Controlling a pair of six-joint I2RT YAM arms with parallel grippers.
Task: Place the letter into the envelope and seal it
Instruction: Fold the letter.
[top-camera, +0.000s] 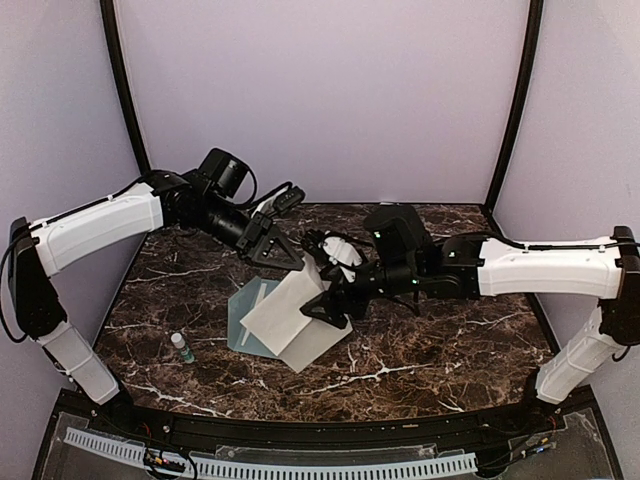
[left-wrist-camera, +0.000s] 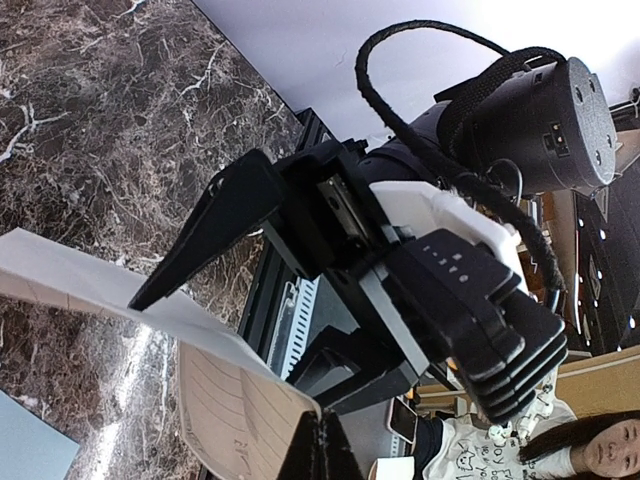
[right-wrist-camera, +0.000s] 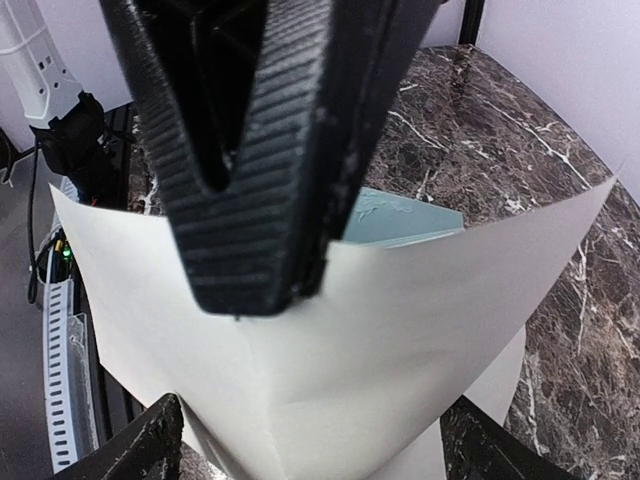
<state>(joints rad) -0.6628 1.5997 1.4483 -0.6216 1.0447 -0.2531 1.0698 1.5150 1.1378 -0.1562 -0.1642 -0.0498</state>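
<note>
My L hand (top-camera: 268, 245) pinched shut on edge of letter (top-camera: 295, 318); R hand (top-camera: 326, 302) open astride it. Looks thin, floppy; I'd grip edges.

Each arm has a long white shell, on the left arm (top-camera: 100, 225) and on the right arm (top-camera: 545, 268). The joints between the white parts are black and round. A thin black wire (top-camera: 270, 188) runs along the left arm.

The left hand (top-camera: 275, 250) is black, and its finger (left-wrist-camera: 205, 235) is shaped like a thin, pointed wedge. Behind it sit a white block (left-wrist-camera: 440, 215), a black grooved part (left-wrist-camera: 480, 310) and a thick black cable (left-wrist-camera: 440, 35) that makes a loop.

The right hand (top-camera: 322, 303) is black too. Its ridged finger (right-wrist-camera: 260, 150) has many small lines across it and a V-shaped notch.
</note>
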